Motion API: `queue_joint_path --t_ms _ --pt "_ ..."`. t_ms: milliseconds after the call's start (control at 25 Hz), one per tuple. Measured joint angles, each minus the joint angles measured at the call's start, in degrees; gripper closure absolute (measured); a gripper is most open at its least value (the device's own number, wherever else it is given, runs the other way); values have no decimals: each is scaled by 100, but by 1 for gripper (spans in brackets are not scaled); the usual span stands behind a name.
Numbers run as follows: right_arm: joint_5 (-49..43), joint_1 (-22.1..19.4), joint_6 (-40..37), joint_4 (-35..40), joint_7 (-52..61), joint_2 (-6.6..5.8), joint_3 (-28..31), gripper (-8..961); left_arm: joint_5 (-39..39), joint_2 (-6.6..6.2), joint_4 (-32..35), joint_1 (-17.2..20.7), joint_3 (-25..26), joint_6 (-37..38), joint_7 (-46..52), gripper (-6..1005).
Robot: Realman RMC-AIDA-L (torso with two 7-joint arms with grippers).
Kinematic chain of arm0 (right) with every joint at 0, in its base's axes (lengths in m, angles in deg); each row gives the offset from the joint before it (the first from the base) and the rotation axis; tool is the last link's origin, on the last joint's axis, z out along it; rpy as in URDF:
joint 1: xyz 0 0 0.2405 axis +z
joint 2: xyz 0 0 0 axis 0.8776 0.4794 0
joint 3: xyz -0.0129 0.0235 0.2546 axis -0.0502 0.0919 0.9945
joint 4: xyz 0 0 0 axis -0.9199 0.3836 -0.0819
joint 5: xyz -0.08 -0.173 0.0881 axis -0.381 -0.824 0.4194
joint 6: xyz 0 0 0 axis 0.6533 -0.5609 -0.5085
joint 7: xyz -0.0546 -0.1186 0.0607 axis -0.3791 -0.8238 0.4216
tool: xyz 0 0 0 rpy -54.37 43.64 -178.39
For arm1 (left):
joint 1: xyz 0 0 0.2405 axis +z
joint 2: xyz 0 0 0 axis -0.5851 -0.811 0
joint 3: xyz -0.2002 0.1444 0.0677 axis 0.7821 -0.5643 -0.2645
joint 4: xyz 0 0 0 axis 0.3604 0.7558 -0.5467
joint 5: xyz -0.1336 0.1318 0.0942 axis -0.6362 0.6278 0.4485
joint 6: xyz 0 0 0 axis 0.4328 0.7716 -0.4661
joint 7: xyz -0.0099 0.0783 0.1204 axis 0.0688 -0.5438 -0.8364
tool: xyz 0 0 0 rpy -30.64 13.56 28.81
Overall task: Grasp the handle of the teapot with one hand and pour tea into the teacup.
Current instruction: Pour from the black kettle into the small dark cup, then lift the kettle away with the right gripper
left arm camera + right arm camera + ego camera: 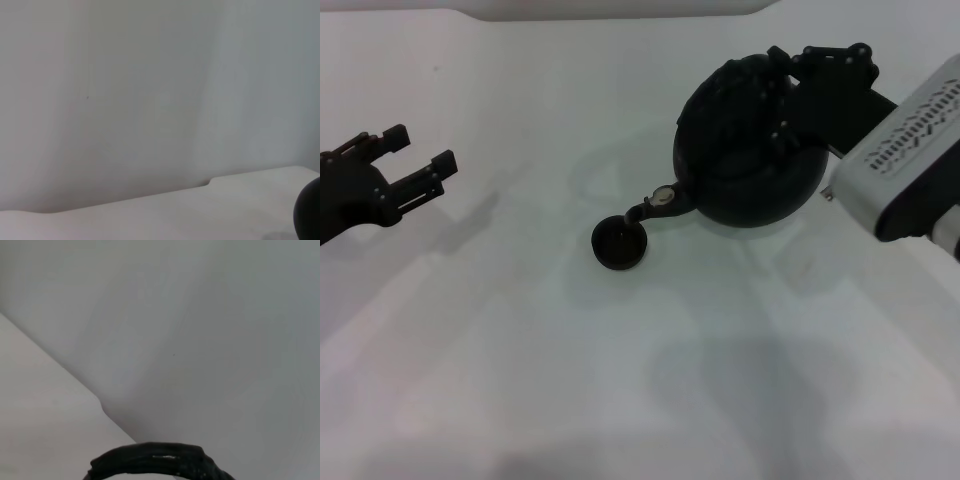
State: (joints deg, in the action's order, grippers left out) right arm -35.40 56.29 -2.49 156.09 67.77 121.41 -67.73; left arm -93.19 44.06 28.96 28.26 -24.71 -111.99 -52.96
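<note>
Black teapot (750, 160) tilted in right hand (782, 95), spout over teacup (619, 243).

The big round matte black teapot (750, 165) is tipped leftward, its short spout (655, 205) over the tiny round dark teacup (619, 243), which stands upright. Its thick black arched handle (750, 85) leans back.

A plain white worktop (520, 360) fills the view under soft, even light, with faint grey shadows across it.
</note>
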Motion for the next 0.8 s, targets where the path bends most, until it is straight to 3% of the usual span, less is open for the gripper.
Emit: queue_joint_path --t_ms 400,800 --pt "-5 214 1102 81 -641 0 -700 836 7 2 -6 -45 0 86 0 228" --pt "-7 222 1247 86 -963 0 -818 840 7 2 -6 -51 0 150 0 227"
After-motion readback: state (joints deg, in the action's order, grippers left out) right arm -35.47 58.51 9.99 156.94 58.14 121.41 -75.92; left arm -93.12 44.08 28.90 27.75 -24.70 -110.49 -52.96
